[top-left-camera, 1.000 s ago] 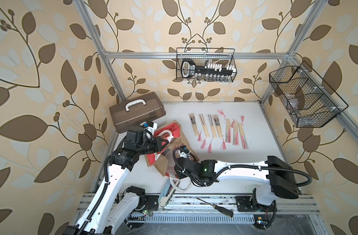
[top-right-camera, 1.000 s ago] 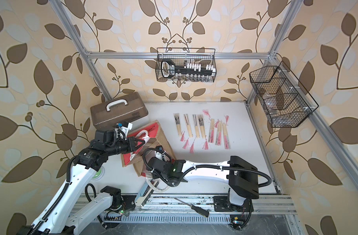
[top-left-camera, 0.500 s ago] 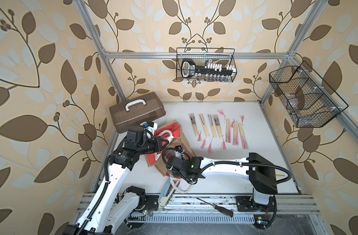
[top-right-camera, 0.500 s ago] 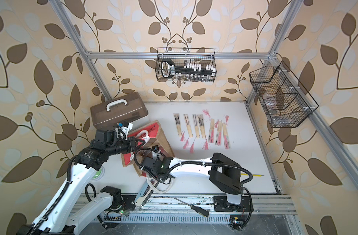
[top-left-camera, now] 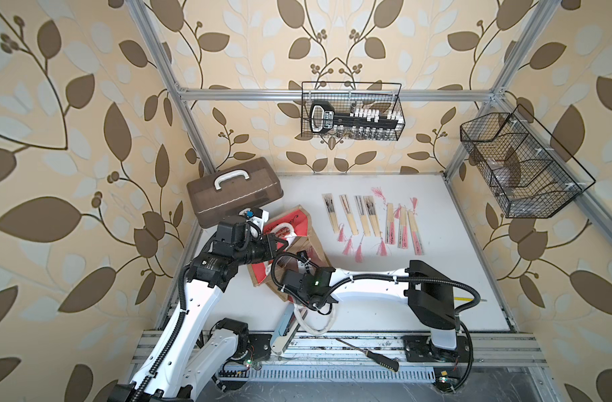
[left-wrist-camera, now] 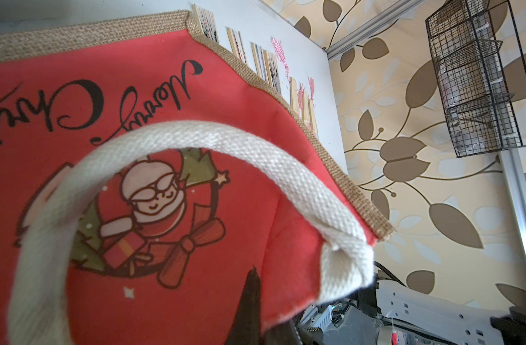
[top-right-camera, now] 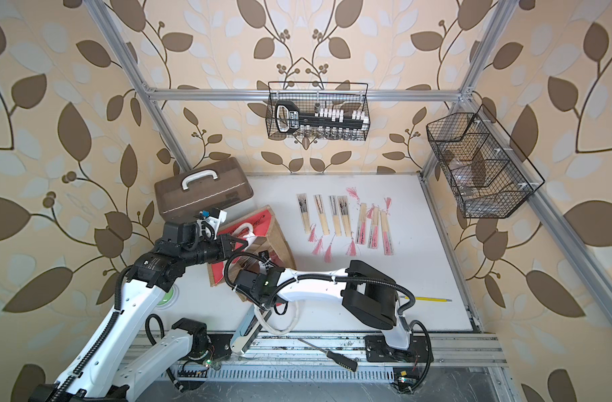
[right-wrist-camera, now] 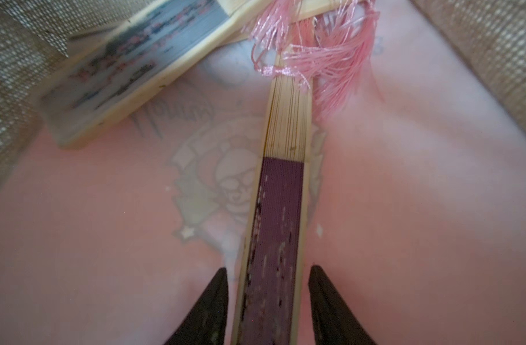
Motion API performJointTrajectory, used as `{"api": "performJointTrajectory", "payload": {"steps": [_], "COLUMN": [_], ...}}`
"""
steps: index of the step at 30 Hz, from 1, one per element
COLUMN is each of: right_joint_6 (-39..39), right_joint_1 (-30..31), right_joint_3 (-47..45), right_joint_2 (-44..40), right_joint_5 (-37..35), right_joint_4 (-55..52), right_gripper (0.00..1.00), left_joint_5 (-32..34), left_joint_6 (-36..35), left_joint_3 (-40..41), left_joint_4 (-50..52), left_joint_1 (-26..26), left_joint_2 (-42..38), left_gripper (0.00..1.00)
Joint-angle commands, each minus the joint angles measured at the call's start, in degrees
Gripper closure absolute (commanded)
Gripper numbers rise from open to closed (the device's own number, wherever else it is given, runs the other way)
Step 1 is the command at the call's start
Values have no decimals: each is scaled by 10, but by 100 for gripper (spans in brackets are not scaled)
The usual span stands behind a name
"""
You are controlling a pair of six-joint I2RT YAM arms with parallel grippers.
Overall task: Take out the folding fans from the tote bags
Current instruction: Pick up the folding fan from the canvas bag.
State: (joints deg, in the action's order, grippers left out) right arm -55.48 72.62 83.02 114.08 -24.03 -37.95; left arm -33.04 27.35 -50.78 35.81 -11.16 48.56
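**Both top views.** Your left gripper (top-right-camera: 235,242) was closed tight on the mouth edge of the tote bag (top-left-camera: 311,240), on the raised red panel beside a white handle (left-wrist-camera: 255,167). Only one dark finger (left-wrist-camera: 249,301) showed in the left wrist view. The bag lay on the left half of the table (top-left-camera: 454,226), just near of the brown case (top-left-camera: 235,195). Its second handle (top-left-camera: 315,323) trailed over the near table edge beside a light-blue tool (top-left-camera: 283,330). Your right arm reached leftward into the bag, and its fingers were hidden there.

**Right wrist view.** Your right gripper (right-wrist-camera: 267,267) was inside the bag, with its fingers (right-wrist-camera: 214,298) apart, one on each side of a purple fan (right-wrist-camera: 281,209). A thin strip of pink lining showed between each finger and the fan's bamboo edge. The fan lay flat on the lining, with its pink tassels (right-wrist-camera: 324,59) at the end away from the gripper. A second fan (right-wrist-camera: 130,74) lay crosswise deeper in, against the jute wall (right-wrist-camera: 10,89). The lining was open on both sides of the purple fan, and the jute walls narrowed farther in.

**Table.** Seven fans (top-left-camera: 372,215) lay in a row right of the bag, with a bare strip between the two. White surface ran from the row to the right frame edge. A yellow pencil (top-left-camera: 468,298) lay near the right edge and a screwdriver (top-left-camera: 367,353) lay on the near rail.
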Motion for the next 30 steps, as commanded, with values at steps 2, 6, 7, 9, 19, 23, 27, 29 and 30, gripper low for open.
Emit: {"api": "performJointTrajectory", "payload": {"steps": [2, 6, 7, 9, 19, 23, 27, 29, 30], "right_joint_6": [1, -1, -2, -2, -8, -10, -6, -5, -6], "right_joint_1": [-6, -7, -6, -7, 3, 8, 10, 9, 9], "right_joint_3": [8, 5, 4, 2, 1, 2, -5, -5, -5], "right_joint_2": [21, 20, 19, 15, -19, -44, -69, -77, -81], "right_joint_5": [-9, -8, -8, -5, -17, -21, -11, -7, -5], "right_joint_4": [-35, -31, -29, -25, -33, -41, -37, -40, -42], "right_gripper": [59, 65, 66, 68, 72, 73, 74, 75, 75], "left_joint_5": [-11, -11, -9, -8, 5, 14, 15, 13, 12], "left_joint_6": [-10, -10, -10, -11, -11, -13, -13, -11, -10], "left_joint_3": [2, 2, 3, 2, 4, 1, 1, 1, 2], "left_joint_4": [0, 0, 1, 3, 10, 18, 19, 18, 17], "left_joint_1": [3, 3, 3, 3, 3, 3, 3, 3, 3], "left_joint_2": [5, 3, 3, 5, 6, 10, 9, 8, 7], "left_gripper": [100, 100, 100, 100, 100, 100, 100, 100, 100]}}
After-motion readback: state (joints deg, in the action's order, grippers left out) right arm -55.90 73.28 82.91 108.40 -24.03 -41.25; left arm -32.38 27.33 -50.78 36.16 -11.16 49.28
